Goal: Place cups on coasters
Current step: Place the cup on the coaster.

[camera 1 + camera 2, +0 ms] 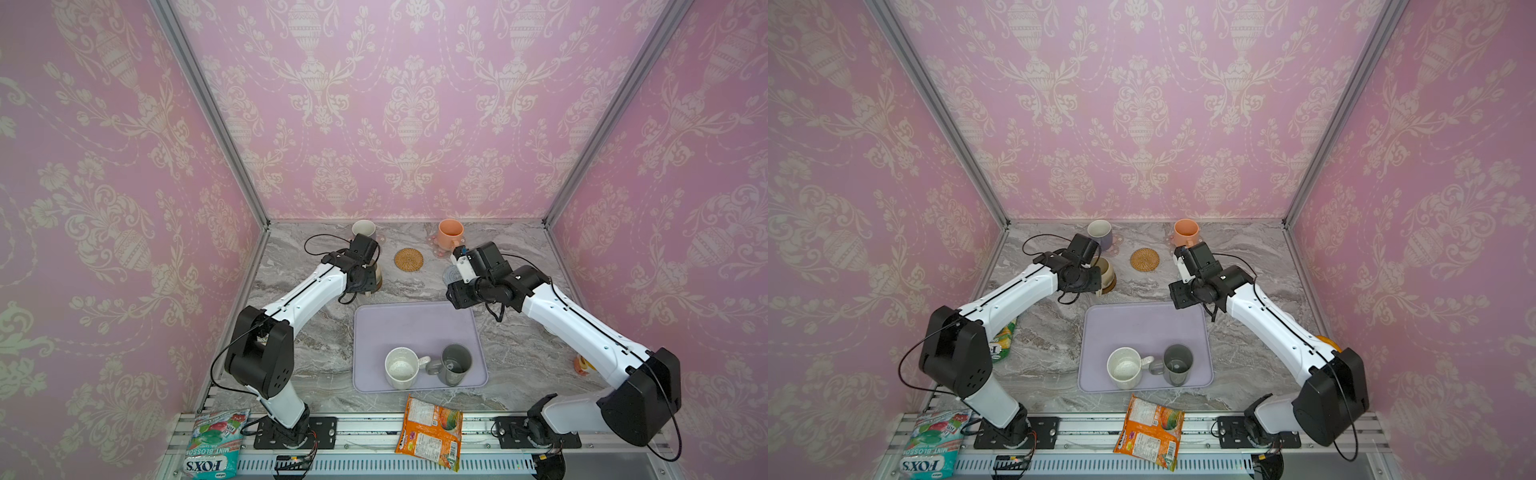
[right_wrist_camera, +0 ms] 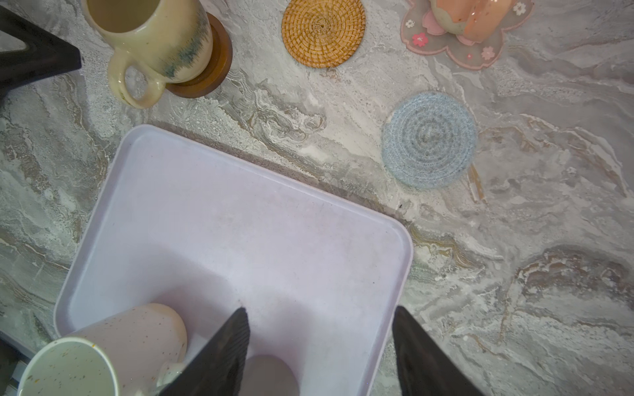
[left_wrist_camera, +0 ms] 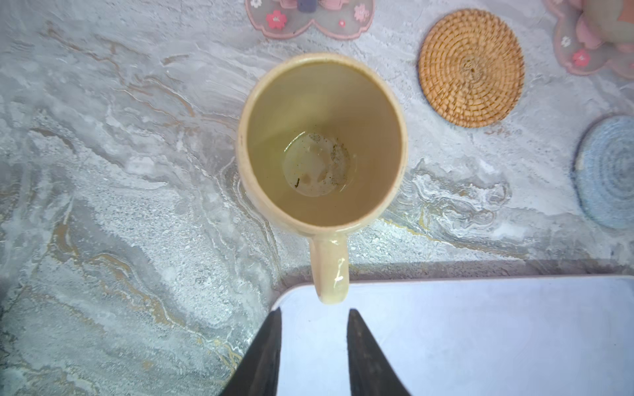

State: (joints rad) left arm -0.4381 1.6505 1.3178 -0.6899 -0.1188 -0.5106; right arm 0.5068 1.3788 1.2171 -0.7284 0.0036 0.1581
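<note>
Beige mug [image 3: 322, 144]: upright on dark brown wooden coaster [image 2: 212, 65], handle just clear of left gripper [image 3: 315, 310], jaws slightly parted, holding nothing. Right gripper [image 2: 320, 308]: jaws wide, holding nothing, over lavender tray [image 2: 240, 223] bearing speckled white mug [image 1: 401, 368] and dark grey mug [image 1: 455, 365], both upright.

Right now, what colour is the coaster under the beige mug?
Dark brown, a wooden disc; the right wrist view shows it best.

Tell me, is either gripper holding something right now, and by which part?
Nothing is held. The left gripper is open just short of the handle of the beige mug; the right gripper is open near the lavender tray.
</note>
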